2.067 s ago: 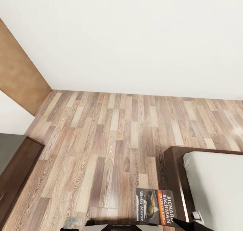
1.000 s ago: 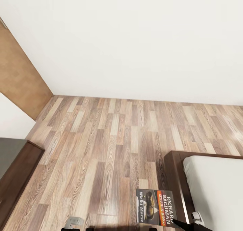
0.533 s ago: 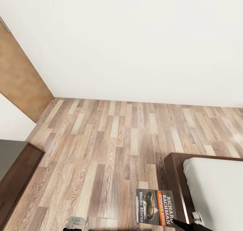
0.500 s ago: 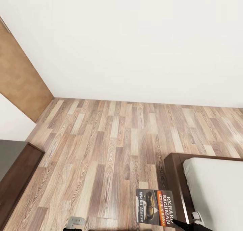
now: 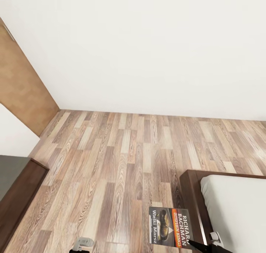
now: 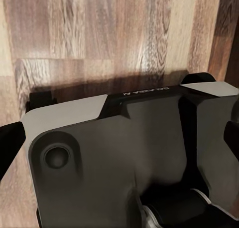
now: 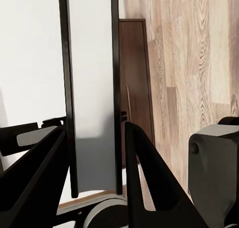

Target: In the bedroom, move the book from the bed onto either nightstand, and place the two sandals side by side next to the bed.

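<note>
Wood-plank floor (image 5: 122,164) under a white wall (image 5: 147,50), the book (image 5: 170,227) at 5 o'clock beside the bed (image 5: 229,205), clamped edge-on in the right jaws (image 7: 94,138), left jaws' spread unclear.

White wall (image 5: 147,50); tan door (image 5: 20,94); dark cabinet (image 5: 16,197) at left.

On the book (image 5: 171,227) cover in your head view you can read "RICHARD BACHMAN" in white, "STEPHEN KING" on the orange band beside it, and "Wielki Marsz" at the other edge. In your left wrist view, the robot's grey base (image 6: 124,153) carries small lettering, possibly "GALAXEA AI", too blurred to confirm.
</note>
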Robot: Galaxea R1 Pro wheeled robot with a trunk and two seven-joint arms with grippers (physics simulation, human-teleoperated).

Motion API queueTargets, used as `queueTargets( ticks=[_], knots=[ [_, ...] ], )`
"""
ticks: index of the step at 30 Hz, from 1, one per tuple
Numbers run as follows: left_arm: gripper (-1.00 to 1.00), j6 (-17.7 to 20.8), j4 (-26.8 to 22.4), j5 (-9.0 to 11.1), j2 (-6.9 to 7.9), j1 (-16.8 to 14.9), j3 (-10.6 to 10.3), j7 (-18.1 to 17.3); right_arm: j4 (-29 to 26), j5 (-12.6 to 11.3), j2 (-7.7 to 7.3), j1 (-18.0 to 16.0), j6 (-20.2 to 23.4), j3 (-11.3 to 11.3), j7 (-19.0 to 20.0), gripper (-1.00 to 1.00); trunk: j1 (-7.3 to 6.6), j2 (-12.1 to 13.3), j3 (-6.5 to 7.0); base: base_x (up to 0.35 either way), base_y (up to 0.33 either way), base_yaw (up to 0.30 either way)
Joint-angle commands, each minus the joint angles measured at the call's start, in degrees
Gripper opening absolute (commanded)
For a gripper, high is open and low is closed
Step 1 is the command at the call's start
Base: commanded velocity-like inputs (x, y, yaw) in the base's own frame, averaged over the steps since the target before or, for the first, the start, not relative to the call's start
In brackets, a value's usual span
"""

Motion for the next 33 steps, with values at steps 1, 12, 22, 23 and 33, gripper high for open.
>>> queueTargets(
  ticks=[1,12,22,23,33],
  knots=[
    [1.0,-0.2,0.1,-0.1,0.01,0.0,0.1,-0.2,0.0,-0.5,-0.06,0.0,0.6,0.4,0.1,-1.0,0.02,-0.1,0.03,0.0,0.0,0.0],
    [1.0,-0.2,0.1,-0.1,0.01,0.0,0.1,-0.2,0.0,-0.4,-0.07,0.0,0.6,0.5,0.1,-1.0,0.02,-0.1,1.04,0.0,0.0,0.0],
    [1.0,-0.2,0.1,-0.1,0.01,0.0,0.1,-0.2,0.0,-0.4,-0.08,0.0,0.6,0.4,0.1,-1.0,0.02,-0.1,1.86,0.0,0.0,0.0],
    [1.0,-0.2,0.1,-0.1,0.01,0.0,0.1,-0.2,0.0,-0.4,-0.09,0.0,0.6,0.4,0.1,-1.0,0.02,-0.1,1.89,0.0,0.0,0.0],
    [1.0,-0.2,0.1,-0.1,0.01,0.0,0.1,-0.2,0.1,-0.4,-0.05,0.0,0.5,0.4,0.0,-1.0,0.02,-0.1,1.93,0.0,0.0,0.0]
  ],
)
